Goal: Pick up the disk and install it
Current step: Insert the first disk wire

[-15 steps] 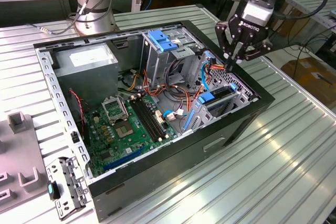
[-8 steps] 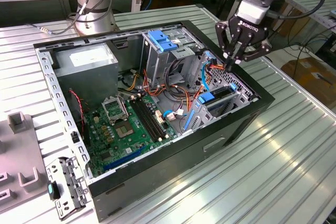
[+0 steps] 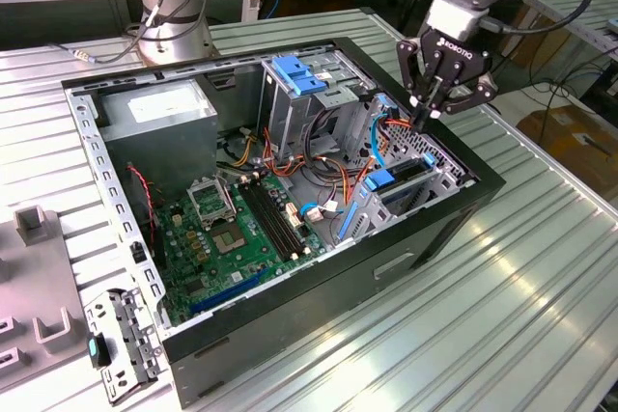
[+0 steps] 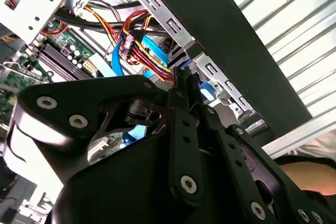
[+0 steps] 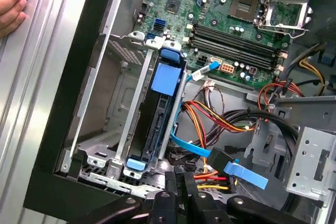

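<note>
One gripper (image 3: pixel 426 115) hovered over open computer case (image 3: pixel 290 325), at its 2 o'clock corner in exterior view; fingers (image 5: pixel 181 182) nearly together, holding something small. One disk (image 5: pixel 160 124) with blue carrier sat upright in drive bay (image 5: pixel 94 129) just beside fingertips, lower end hidden behind bay frame. One motherboard (image 3: pixel 232 229) lay farther in, four memory slots counted. One hand (image 5: pixel 11 3) cut off at first wrist view's edge. White label on grey box (image 3: pixel 159 108) unreadable.
</note>
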Motion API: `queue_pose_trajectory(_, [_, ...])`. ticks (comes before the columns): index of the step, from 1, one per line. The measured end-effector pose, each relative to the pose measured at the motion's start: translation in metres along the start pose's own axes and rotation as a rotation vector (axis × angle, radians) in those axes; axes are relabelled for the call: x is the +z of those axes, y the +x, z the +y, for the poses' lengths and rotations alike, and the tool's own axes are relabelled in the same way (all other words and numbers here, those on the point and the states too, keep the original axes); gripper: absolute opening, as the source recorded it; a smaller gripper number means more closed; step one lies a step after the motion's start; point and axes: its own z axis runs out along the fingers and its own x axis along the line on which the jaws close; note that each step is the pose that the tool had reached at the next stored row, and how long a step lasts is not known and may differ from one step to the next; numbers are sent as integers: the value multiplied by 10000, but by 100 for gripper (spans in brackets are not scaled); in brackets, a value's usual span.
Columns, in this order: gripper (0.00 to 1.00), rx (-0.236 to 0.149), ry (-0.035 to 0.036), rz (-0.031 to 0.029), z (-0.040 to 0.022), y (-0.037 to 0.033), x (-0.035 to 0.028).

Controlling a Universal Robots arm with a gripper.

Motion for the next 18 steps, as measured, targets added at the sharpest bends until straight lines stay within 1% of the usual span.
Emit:
queue_pose_trajectory(3, [17, 404, -14, -16, 0, 0, 4])
queue_pose_trajectory(6, [17, 1182, -42, -46, -1, 0, 10])
queue_pose_trajectory(8, [17, 1530, -54, -60, -1, -1, 14])
queue_pose_trajectory(10, [17, 1795, -63, -69, -1, -1, 16])
queue_pose_trajectory(11, [17, 1873, -66, -75, 10, -4, 19])
queue_pose_trajectory(13, [17, 1907, -67, -75, 37, -11, 21])
queue_pose_trajectory(15, [17, 2075, -73, -80, 44, -12, 23])
queue_pose_trajectory(16, [17, 2432, -86, -95, 45, -13, 26])
queue_pose_trajectory(18, [17, 2965, -104, -115, 44, -13, 32])
